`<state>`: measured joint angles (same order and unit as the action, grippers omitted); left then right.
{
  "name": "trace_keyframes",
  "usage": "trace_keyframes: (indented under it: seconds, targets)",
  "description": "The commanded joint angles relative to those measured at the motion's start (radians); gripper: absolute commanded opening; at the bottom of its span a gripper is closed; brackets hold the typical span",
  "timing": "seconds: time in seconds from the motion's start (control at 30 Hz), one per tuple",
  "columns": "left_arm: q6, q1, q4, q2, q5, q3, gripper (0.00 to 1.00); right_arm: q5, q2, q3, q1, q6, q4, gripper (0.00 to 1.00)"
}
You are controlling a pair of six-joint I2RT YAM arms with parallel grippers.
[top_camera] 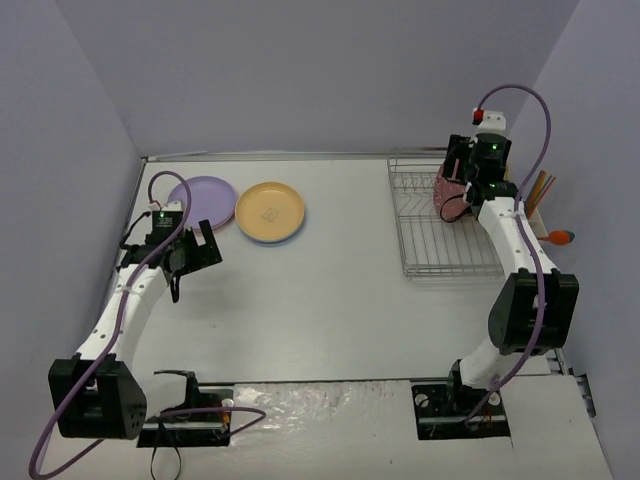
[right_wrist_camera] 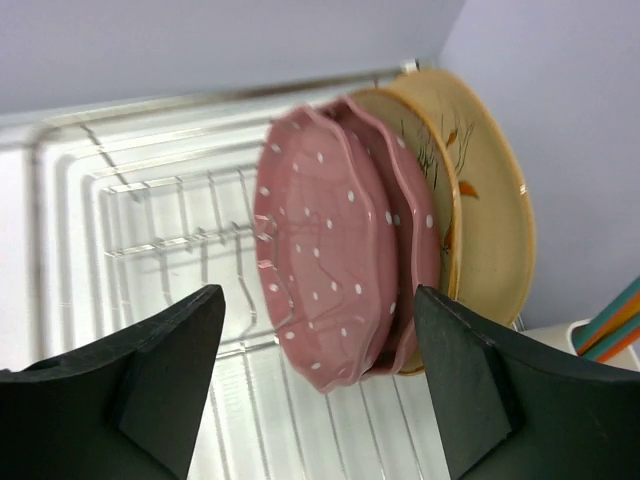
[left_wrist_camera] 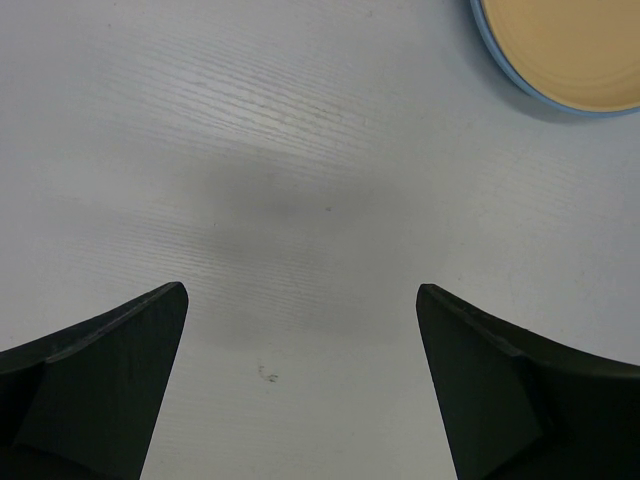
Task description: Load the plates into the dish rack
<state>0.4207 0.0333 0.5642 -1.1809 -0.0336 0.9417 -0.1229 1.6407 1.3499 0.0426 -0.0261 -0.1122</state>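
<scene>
Where all else rests, surface (top_camera: 330, 300): pale, walled on three sides, with the two arms bolted at its near edge.
Dish rack (top_camera: 440, 245): silver wire, at the far right of the surface, beneath the right arm.
Plates in rack: four, standing on edge in one close row in the rack's far part; two pink dotted plates (right_wrist_camera: 320, 260) in front, two tan plates (right_wrist_camera: 490, 190) with branch prints behind.
Plates on surface: lilac plate (top_camera: 203, 202) and blue-rimmed yellow-orange plate (top_camera: 270, 211), lying flat side by side at the far left, rims touching or nearly so.
Right tool (right_wrist_camera: 318, 295): fingers apart, flanking the front pink plate with a gap on each side; it grips nothing.
Left tool (left_wrist_camera: 300, 290): fingers wide apart above bare surface, near the yellow-orange plate, holding nothing.
Caddy (right_wrist_camera: 550, 335): pale, at the rack's right side, with coloured sticks inside.
</scene>
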Motion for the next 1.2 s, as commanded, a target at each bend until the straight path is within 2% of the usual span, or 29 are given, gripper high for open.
trace_keyframes:
  seconds: [0.0,0.13,0.23,0.37,0.47,0.77,0.97,1.17]
  targets:
    - [0.078,0.005,-0.052,-0.002,-0.038,0.035,0.97,0.095,-0.224,0.023,-0.028,0.072,-0.034,0.80]
    - [0.173,0.022,-0.072,-0.037,-0.038,0.059,0.97,0.209,-0.341,-0.056,-0.032,0.187,-0.036,0.90]
    - [0.251,0.040,-0.090,-0.093,-0.025,0.095,0.97,0.305,-0.425,-0.117,-0.044,0.302,-0.049,0.92]
    - [0.334,0.082,-0.095,-0.227,0.023,0.202,0.97,0.395,-0.528,-0.241,-0.119,0.411,-0.071,0.93]
    - [0.371,0.123,-0.095,-0.329,0.062,0.277,0.97,0.417,-0.583,-0.318,-0.165,0.439,-0.072,0.93]
    - [0.408,0.175,0.011,-0.658,0.188,0.579,0.94,0.500,-0.704,-0.475,-0.185,0.484,-0.072,0.93]
    - [0.405,0.185,0.053,-0.795,0.217,0.698,0.83,0.537,-0.738,-0.522,-0.187,0.492,-0.070,0.93]
    - [0.411,0.217,0.070,-0.858,0.227,0.723,0.69,0.542,-0.740,-0.527,-0.188,0.471,-0.067,0.93]
